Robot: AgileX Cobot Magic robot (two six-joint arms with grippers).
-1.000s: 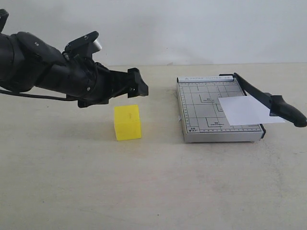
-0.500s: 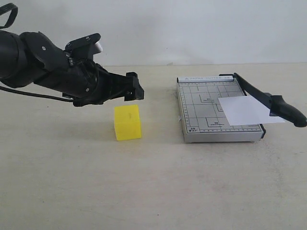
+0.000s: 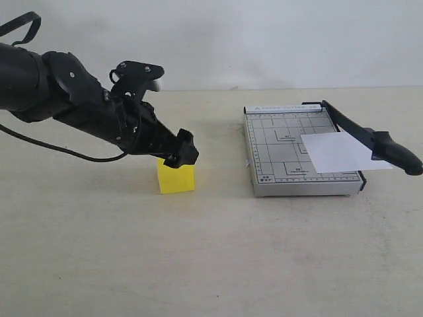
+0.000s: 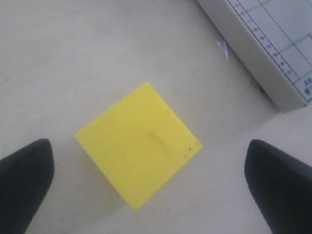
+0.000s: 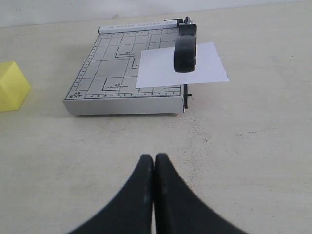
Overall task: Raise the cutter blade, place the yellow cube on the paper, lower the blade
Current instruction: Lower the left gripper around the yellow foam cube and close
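Left claw (image 3: 183, 153) wide open, empty, over yellow cube (image 3: 176, 179) on table (image 3: 211, 264); cutter board (image 3: 277, 155) at its 3 o'clock. Cube sits corner-on to fingers (image 4: 24, 185); better to square wrist to flat faces before closing.

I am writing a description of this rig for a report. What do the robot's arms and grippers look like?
The left arm is matte black, with thick rounded segments, a thin black cable beneath it and a black wrist bracket carrying a pale grey part. The left gripper and right gripper have smooth black fingers tapering to rounded tips. No markings show.
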